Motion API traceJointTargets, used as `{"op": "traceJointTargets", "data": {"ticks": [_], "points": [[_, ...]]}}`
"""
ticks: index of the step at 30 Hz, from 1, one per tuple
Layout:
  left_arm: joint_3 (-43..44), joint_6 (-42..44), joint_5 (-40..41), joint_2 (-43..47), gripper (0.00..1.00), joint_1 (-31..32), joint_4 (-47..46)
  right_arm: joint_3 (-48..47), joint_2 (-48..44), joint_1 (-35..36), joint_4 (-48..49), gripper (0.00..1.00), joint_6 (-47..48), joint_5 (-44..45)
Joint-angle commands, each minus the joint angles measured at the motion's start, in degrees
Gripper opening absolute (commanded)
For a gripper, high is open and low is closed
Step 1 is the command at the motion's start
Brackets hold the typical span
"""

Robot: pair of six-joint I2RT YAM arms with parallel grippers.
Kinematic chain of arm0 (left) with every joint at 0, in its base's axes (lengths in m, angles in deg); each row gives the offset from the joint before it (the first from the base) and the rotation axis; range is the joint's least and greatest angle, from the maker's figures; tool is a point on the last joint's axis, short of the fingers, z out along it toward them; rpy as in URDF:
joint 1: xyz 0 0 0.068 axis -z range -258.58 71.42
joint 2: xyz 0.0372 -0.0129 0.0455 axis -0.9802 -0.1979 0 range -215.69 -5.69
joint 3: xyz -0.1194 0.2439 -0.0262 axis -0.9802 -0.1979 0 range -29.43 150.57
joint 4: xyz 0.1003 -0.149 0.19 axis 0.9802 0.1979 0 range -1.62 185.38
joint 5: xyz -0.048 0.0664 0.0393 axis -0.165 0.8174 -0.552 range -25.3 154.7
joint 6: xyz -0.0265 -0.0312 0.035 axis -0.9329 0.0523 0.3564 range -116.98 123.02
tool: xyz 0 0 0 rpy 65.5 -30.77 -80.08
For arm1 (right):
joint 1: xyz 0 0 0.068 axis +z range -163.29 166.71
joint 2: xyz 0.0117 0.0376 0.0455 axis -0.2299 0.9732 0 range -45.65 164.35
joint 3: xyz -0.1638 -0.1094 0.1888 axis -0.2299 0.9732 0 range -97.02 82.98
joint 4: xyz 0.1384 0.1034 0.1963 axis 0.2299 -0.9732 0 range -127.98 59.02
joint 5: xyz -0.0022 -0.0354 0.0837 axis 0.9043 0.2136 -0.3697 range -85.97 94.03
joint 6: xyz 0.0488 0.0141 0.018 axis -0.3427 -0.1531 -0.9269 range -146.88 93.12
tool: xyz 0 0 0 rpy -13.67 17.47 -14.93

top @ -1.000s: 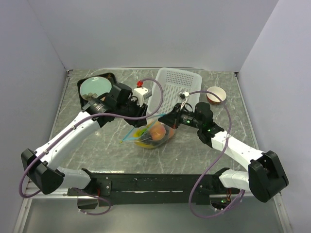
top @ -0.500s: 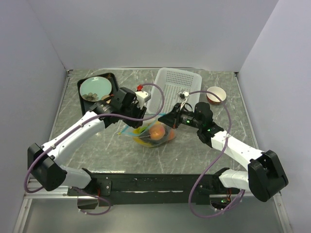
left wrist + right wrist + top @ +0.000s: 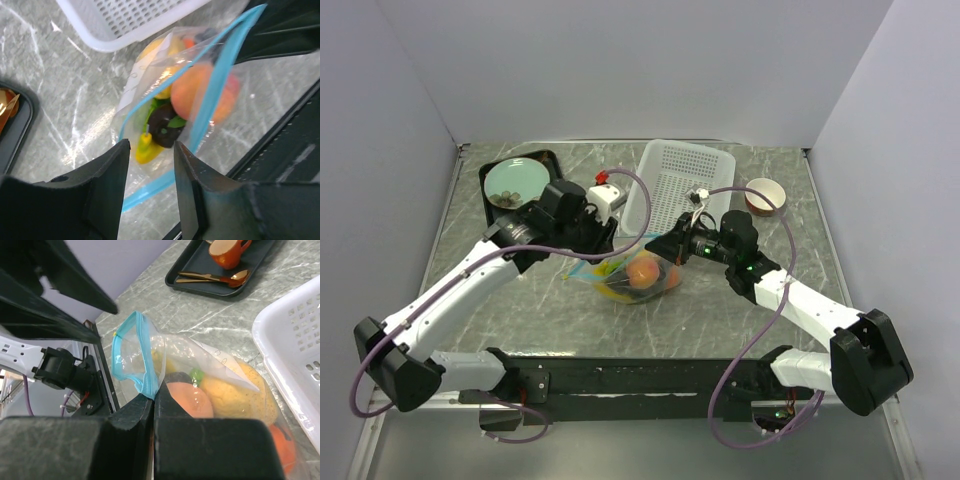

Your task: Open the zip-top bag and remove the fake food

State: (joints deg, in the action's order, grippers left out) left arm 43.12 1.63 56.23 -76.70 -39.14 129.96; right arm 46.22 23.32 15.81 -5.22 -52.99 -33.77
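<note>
The bag (image 3: 620, 286) is clear and crinkly, with a blue zip strip (image 3: 215, 85) along its top. It sits on the grey table (image 3: 520, 320), just beside the white basket (image 3: 685, 175). Its mouth is partly open, and the blue strip makes a loop. The right gripper (image 3: 154, 396) pinches the strip on one side. The toy fruits (image 3: 642, 272) are inside, packed close together: a pinky-orange peach (image 3: 197, 90), a yellow lemon (image 3: 240, 390), a dark brown ball (image 3: 162, 127), a yellow banana (image 3: 144, 150), an orange (image 3: 282, 452) and a bit of green lime (image 3: 196, 375).
</note>
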Motion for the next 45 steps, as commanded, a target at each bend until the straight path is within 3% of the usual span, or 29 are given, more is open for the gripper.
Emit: {"op": "traceJointTargets", "data": {"ticks": [1,21,22,23,26,27,28,29,31,32,34,45], "points": [[0.2,4.2,3.4,-1.8,0.47,0.1,-0.5,-2.6,0.0,0.4,2.6,0.00,-0.3,-1.0],[-3.6,6.0,8.3,-4.8,0.44,0.1,-7.9,-3.3,-0.5,1.5,1.7,0.00,0.0,-1.7],[-4.0,5.5,8.3,-5.1,0.40,0.1,-8.3,-3.4,-0.6,1.6,1.2,0.00,0.1,-1.7],[-4.1,5.1,8.3,-5.3,0.25,0.1,-8.5,-3.6,-0.6,1.7,1.0,0.00,0.2,-1.5],[-4.4,2.6,8.3,-5.4,0.01,0.1,-8.2,-4.0,-0.7,1.9,-0.1,0.00,0.4,-0.6],[-4.5,-0.7,8.4,-4.9,0.01,0.1,-7.5,-4.4,-0.7,2.2,-0.8,0.02,0.6,1.0],[-4.4,-2.0,8.3,-4.4,0.01,0.1,-6.8,-5.6,-0.5,2.4,-3.2,0.08,0.9,1.8],[-4.4,-3.5,8.3,-3.8,0.01,0.1,-6.1,-6.4,-0.2,2.9,-5.0,0.26,1.3,3.4],[-4.5,-9.0,11.5,-1.0,0.01,0.1,-3.9,-9.8,0.3,5.5,-11.6,0.39,3.3,9.3],[-4.7,-10.9,12.9,0.2,0.01,0.1,-3.4,-10.8,0.5,6.9,-13.3,0.51,4.0,11.3],[-5.5,-16.8,14.3,3.9,0.01,-0.1,-2.7,-13.6,2.2,9.6,-16.9,0.61,4.1,17.3],[5.4,-33.5,18.3,10.4,0.01,-7.8,12.7,-28.9,14.6,15.7,-27.1,0.75,0.2,25.6]]}}
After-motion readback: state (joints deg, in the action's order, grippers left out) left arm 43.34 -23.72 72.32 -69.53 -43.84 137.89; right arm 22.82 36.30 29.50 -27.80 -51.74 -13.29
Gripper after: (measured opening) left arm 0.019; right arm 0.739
